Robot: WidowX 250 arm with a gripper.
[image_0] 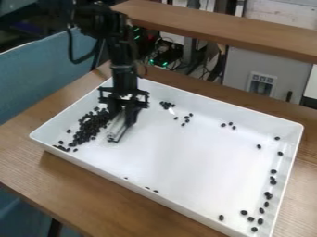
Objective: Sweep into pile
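The gripper [124, 107] hangs over the left part of the white tray, shut on a sweeping tool [116, 127]. This tool has a pale grey blade with a dark edge, and it stands low at the tray floor. Just left of it, a dense heap of black beans [93, 124] stretches toward the tray's left corner. A small cluster of beans [166, 105] lies near the back wall, right of the gripper. Other beans [273, 180] are scattered along the right side, with a few by the front wall. The gripper partly hides the heap's upper end.
The white tray [167, 203] has raised walls all round and sits on a wooden table [80, 178]. Behind it runs a wooden shelf [229, 30], with cables and a grey cabinet beneath. A blue panel stands at the left. Bare tray floor spans the middle.
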